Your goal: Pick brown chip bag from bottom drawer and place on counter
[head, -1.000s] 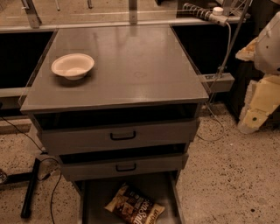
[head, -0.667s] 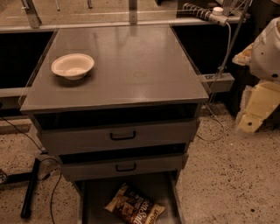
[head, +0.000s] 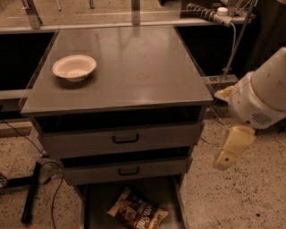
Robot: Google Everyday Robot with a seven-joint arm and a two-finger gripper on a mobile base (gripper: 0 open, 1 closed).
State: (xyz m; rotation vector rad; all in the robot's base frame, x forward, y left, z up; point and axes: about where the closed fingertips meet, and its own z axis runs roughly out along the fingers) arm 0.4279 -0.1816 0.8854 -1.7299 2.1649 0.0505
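The brown chip bag (head: 137, 212) lies flat on the floor of the open bottom drawer (head: 96, 205), at the bottom of the camera view. It is dark brown with tan edges and light lettering. The counter (head: 134, 67) is the grey top of the cabinet. My gripper (head: 229, 152) hangs from the white arm (head: 263, 96) at the right of the cabinet, a little higher than the counter. It is above and to the right of the bag, apart from it, and holds nothing that I can see.
A white bowl (head: 74, 68) stands on the counter's left side. Two shallower drawers with black handles (head: 125, 139) stick out a little above the bottom drawer. Cables and a black bar (head: 31, 192) lie on the speckled floor at the left. A power strip (head: 210, 13) sits at the back right.
My arm and gripper have moved left and down, closer to the cabinet's right side. The bag, bowl and drawers have not moved.
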